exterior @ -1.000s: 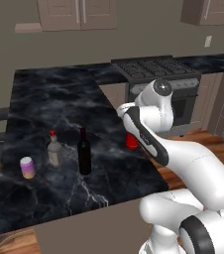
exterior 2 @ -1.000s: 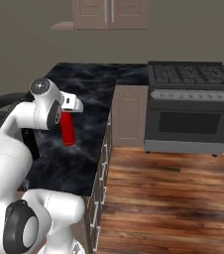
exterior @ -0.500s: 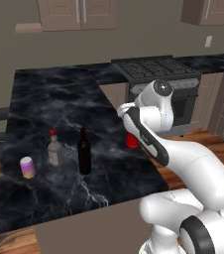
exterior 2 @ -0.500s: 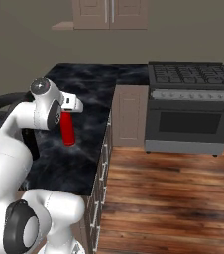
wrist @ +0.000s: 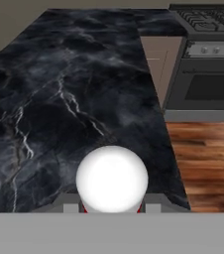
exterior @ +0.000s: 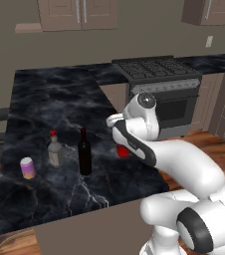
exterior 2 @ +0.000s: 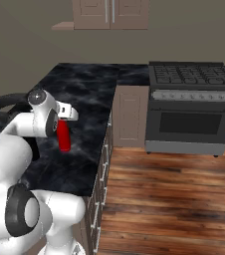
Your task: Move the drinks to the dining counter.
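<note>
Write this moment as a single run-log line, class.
gripper: shut on slim red bottle | bottle: over dining counter | on counter: pink-purple can, squat clear red-capped bottle, tall dark wine bottle

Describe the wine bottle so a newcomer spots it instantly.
Start at the black marble counter in the left base view. Three drinks stand in a row near its left front; the wine bottle is the rightmost. It is the tallest and dark, unlike the clear bottle and pink can.
</note>
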Controlling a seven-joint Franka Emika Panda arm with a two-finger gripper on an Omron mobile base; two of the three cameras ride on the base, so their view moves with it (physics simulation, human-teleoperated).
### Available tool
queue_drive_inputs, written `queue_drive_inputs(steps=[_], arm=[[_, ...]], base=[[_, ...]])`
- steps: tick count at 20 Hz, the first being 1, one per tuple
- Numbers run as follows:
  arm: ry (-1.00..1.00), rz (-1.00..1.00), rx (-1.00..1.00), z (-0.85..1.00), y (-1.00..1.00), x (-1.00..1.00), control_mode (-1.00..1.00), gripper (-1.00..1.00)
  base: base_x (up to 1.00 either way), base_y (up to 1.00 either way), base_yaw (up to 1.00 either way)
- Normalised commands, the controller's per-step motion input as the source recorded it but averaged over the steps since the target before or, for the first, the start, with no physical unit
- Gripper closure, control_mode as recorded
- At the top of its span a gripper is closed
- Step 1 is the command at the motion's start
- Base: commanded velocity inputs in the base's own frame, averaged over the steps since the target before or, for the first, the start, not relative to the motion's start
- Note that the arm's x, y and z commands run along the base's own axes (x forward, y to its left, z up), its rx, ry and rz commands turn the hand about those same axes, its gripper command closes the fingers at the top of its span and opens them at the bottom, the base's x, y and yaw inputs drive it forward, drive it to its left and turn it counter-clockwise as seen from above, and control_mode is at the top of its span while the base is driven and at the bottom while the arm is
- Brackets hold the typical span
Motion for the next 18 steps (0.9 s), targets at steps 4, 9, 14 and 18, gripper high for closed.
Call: queue_drive_inputs(steps=[4,9,14,18], arm=[[0.00,0.00,0.05,-0.53,0.14,0.14,-1.00,1.00],[0.00,0.00,0.04,-0.56,0.04,0.17,-1.00,1.00],[0.00,0.00,0.01,-0.56,0.01,0.08,-1.00,1.00],[0.00,0.00,0.00,-0.47,0.04,0.00,-1.00,1.00]], base=[[0.00,0.00,0.00],[0.00,0.00,0.00],[0.00,0.00,0.00],[0.00,0.00,0.00]])
